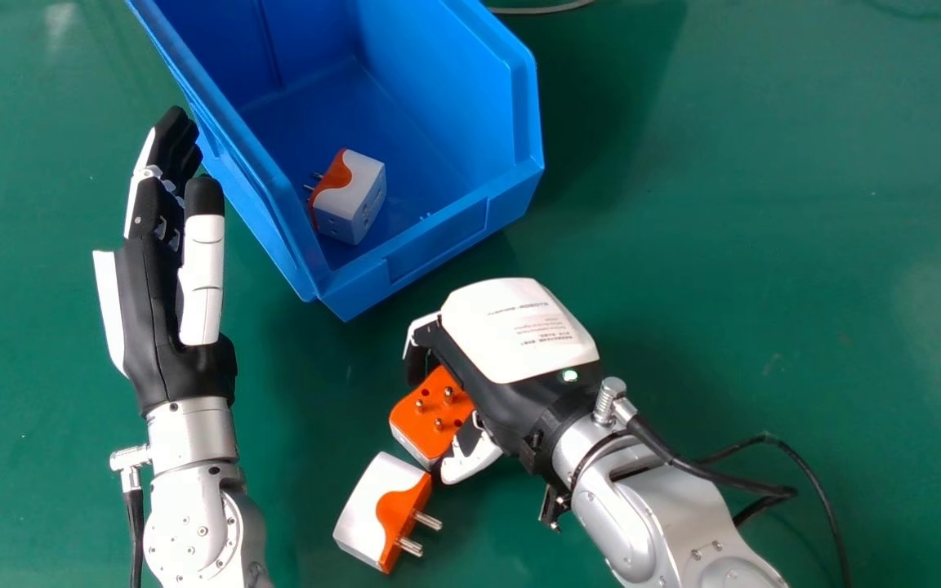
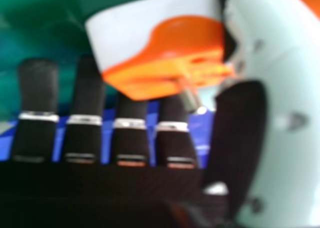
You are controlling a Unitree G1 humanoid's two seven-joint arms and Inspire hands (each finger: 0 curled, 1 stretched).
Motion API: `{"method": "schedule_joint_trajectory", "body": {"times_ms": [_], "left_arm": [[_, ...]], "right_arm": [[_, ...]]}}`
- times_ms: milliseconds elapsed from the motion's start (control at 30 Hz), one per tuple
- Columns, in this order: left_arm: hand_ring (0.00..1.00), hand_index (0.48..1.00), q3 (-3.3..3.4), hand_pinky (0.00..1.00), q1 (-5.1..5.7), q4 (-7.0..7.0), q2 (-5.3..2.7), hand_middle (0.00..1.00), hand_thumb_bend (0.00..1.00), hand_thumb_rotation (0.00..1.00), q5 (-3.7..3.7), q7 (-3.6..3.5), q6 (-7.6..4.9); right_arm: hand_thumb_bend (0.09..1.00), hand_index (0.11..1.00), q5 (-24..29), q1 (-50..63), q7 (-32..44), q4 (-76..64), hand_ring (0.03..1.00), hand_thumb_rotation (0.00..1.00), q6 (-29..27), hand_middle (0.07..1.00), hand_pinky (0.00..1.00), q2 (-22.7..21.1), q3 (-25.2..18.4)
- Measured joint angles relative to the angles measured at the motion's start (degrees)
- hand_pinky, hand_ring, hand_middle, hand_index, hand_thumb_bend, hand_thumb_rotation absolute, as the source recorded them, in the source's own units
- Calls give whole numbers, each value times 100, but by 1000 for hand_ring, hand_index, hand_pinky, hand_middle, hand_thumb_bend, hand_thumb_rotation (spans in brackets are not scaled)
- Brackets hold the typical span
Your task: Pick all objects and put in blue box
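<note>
- We see the left hand (image 1: 185,327), matte black with glossy white plates, its fingers straight and holding nothing, just beside the box.
- We have the blue box (image 1: 438,249), smooth moulded plastic with raised rims and slanting sides.
- Inside it, near its front left corner, lies the boxed adapter (image 1: 352,196), a rounded white block with an orange pin face.
- On the smooth green table (image 1: 764,245), nearest us, the loose adapter (image 1: 368,506) rests on its side, shiny metal pins pointing right.
- Just right of it, the three-pin adapter (image 1: 425,404) is partly under the right hand; the head view shows its flat orange face and pins, while the right hand view shows a white side (image 2: 120,33) with an orange curve, probably the same adapter's.
- We cannot tell whether the right hand (image 1: 503,392) clamps it.
</note>
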Motion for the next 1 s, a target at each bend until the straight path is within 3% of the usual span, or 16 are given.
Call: {"method": "schedule_joint_trajectory", "body": {"times_ms": [300,667,767,1000], "left_arm": [[930,870,4,916,1,0,-1,913,792,799,-6,1,0],[930,870,9,915,1,0,-1,913,788,799,-15,1,-2],[931,869,9,918,2,0,-1,912,786,797,-16,-13,-3],[930,871,3,917,21,-1,0,913,778,802,3,20,-7]], "right_arm": [[527,509,235,52,-82,11,431,0,-138,526,195,-3,-17],[513,533,379,58,-424,101,376,0,-353,480,182,-22,-29],[509,534,518,120,-885,174,362,0,-592,465,170,-5,-83],[507,532,895,239,-2922,661,370,0,-1590,474,194,226,-365]]}}
